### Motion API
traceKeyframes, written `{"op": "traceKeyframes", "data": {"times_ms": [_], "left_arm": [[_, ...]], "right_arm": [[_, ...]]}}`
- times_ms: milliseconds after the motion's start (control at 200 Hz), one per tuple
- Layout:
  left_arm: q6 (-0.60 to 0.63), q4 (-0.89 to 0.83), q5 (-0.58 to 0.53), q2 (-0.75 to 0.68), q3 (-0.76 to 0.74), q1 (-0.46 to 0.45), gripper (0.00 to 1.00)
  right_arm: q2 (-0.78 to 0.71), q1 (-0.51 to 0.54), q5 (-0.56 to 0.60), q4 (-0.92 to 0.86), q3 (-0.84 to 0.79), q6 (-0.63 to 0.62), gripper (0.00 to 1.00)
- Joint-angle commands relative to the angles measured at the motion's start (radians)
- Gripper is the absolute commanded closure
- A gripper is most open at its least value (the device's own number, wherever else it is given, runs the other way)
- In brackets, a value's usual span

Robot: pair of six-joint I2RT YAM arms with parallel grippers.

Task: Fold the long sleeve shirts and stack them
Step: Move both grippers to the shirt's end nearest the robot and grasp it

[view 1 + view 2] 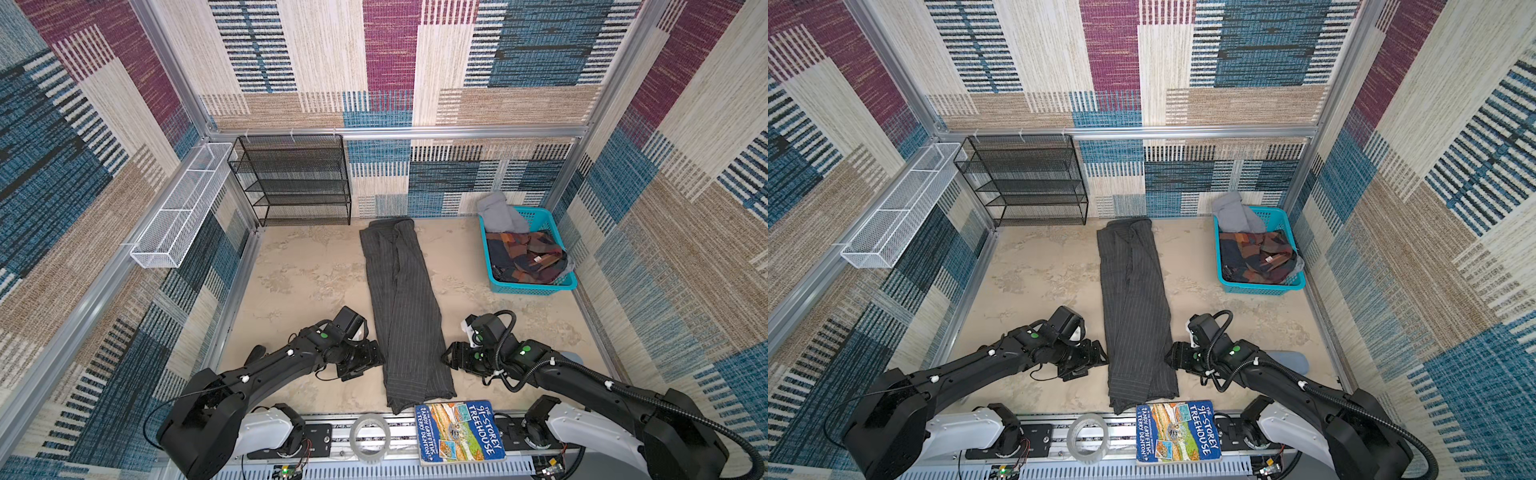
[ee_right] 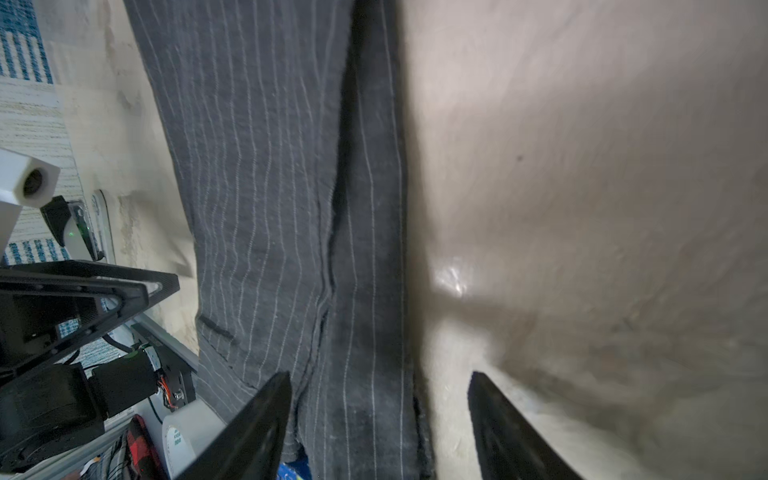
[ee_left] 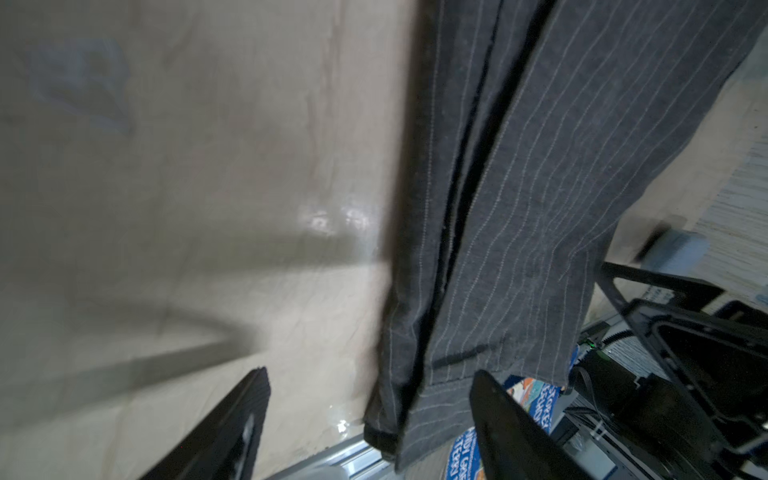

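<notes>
One pair of striped trousers (image 1: 403, 299) (image 1: 1133, 299) lay mid-tabletop (image 1: 299, 270) in both top views, folded lengthwise into a narrow strip. The left pincer (image 1: 368, 363) and right pincer (image 1: 451, 359) flanked its near end, neither holding it. Count: 2 pincers, 1 basket (image 1: 532, 286) w/ at least 2 more garments (image 1: 523, 253), 1 book (image 1: 461, 432), 1 tape roll (image 1: 370, 436).

Left wrist view: pincer (image 3: 369, 374) apart, empty, trousers (image 3: 519, 208) just ahead.

Right wrist view: pincer (image 2: 379, 374) likewise apart, empty, beside the trousers (image 2: 270, 187).

Prob. next: crosswise fold. Best to pinch both near corners thru all layers, lift together, carry evenly toward the far end.
</notes>
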Motion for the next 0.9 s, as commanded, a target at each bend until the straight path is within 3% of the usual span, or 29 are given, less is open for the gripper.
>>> {"op": "traceKeyframes", "data": {"times_ms": [0,391,896], "left_arm": [[-0.058,0.119,0.051,0.023,-0.016,-0.017,0.20],[-0.079,0.149,0.141,0.062,-0.081,-0.066,0.25],[-0.118,0.287,0.182,0.123,-0.109,-0.128,0.46]], "right_arm": [[-0.012,0.006,-0.051,0.067,-0.038,0.058,0.29],[-0.012,0.037,-0.103,0.153,-0.113,0.128,0.32],[0.009,0.077,-0.131,0.208,-0.125,0.184,0.42]]}}
